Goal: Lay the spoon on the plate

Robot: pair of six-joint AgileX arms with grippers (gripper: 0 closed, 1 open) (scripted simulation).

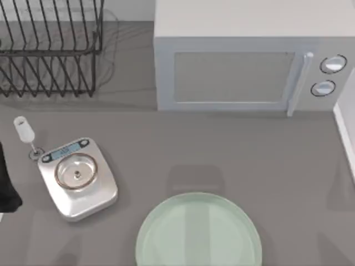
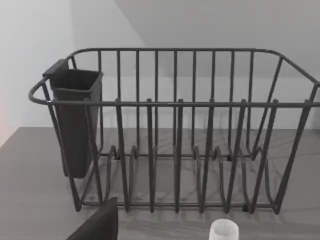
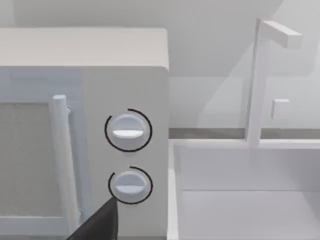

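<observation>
1. Here, our left arm [image 1: 6,185] sits at the left edge of the surface [image 1: 166,149], beside the kitchen scale [image 1: 77,177]; we cannot tell how its fingers stand, and nothing shows in their hold.
2. The spoon [image 1: 25,133] lies on the surface's left side, handle toward the dish rack [image 1: 50,50], its thin neck and bowl running to the scale's corner.
3. The plate [image 1: 166,238], pale green and bare, rests at the near middle, well apart from the spoon.
4. The step in hand, as we judge it, is reaching the spoon with the left arm.
5. To do it well, we would come down over the handle, clear of the scale.
6. The right wrist view faces the microwave [image 3: 100,75] knobs; that arm looks parked.
</observation>
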